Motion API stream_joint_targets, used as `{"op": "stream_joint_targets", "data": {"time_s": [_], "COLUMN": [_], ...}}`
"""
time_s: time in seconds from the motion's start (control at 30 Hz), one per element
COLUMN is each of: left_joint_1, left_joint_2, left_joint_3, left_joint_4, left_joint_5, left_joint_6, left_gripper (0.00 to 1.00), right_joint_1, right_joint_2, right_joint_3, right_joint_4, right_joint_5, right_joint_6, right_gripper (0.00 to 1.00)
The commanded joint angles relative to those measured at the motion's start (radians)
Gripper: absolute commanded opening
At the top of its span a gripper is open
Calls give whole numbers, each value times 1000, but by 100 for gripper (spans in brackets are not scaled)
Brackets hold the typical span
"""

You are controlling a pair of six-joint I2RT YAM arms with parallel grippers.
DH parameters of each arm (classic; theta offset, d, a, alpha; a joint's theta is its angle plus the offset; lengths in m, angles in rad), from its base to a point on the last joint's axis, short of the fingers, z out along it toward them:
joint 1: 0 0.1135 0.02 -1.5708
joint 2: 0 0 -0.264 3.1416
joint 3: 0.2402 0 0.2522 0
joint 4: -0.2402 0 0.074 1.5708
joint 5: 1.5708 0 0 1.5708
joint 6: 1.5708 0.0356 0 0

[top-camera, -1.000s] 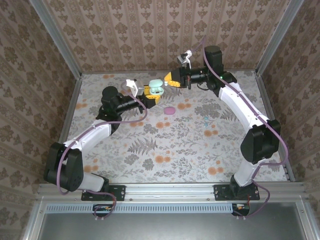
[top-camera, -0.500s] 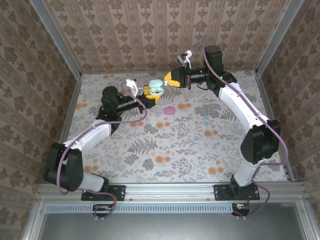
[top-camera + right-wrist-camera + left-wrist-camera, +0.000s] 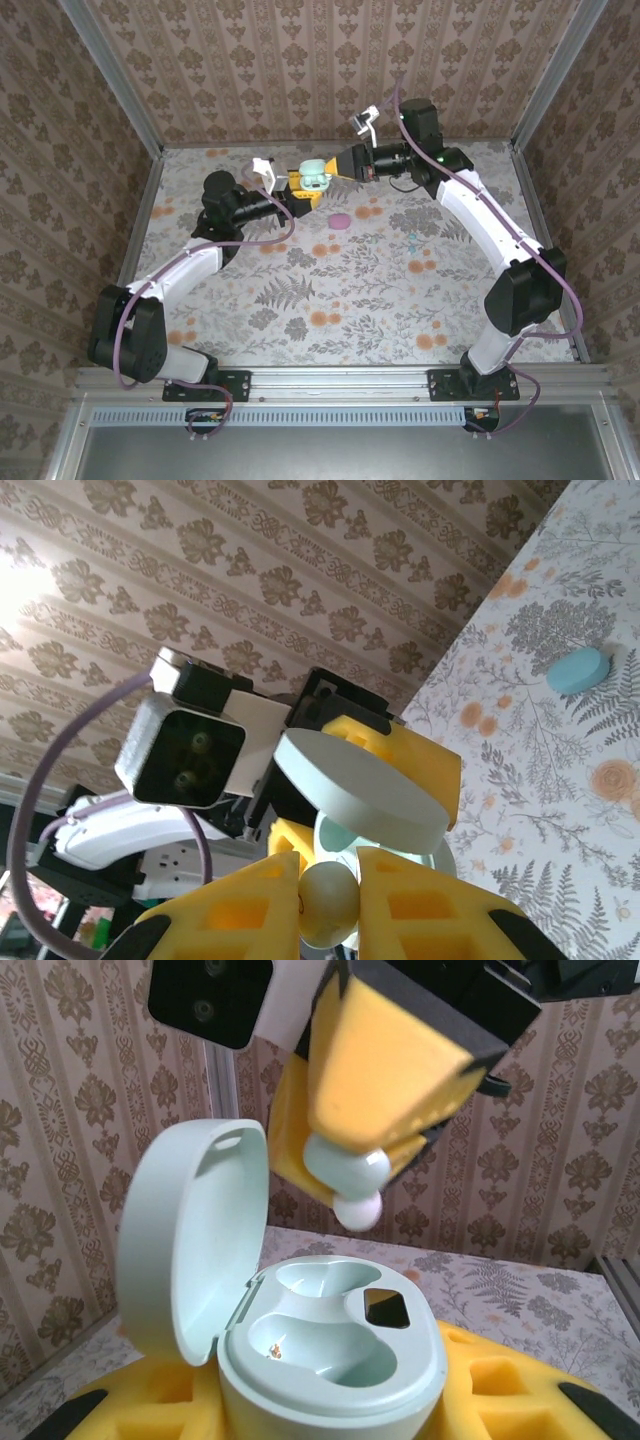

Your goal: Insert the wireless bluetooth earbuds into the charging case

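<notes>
Clamping 1 pale earbud (image 3: 352, 1188), the right gripper (image 3: 328, 885) hangs just above the open mint case (image 3: 330, 1360), itself clamped at the base in the left gripper (image 3: 304, 190).

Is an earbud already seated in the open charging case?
No, the charging case sits empty; the right gripper holds the earbud above it.

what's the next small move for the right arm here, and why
Probably ease the right pincer straight down: it pinches the small pale mint plastic earbud a little above the open mint oval charging case, which the left pincer holds, and both wells look empty.
</notes>
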Motion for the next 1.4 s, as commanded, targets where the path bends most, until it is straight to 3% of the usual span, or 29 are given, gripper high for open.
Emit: {"op": "stream_joint_targets", "data": {"time_s": [0.0,0.7,0.87,1.37], "left_joint_1": [-7,-15,-15,-19], "left_joint_2": [14,28,28,28], "left_joint_3": [41,56,57,60], "left_joint_4": [52,58,64,74], "left_joint_5": [26,39,35,38], "left_joint_6": [-26,-36,-39,-46], "left_gripper": [25,24,24,24], "right_joint_1": [12,42,44,45], "right_joint_2": [-39,-52,-50,-59], "right_joint_3": [-9,-24,-21,2], "right_joint_4": [-65,-29,-96,-165], "right_joint_5": [36,112,159,256], "right_joint_6": [-111,-125,-175,-211], "right_gripper": [19,17,17,29]}}
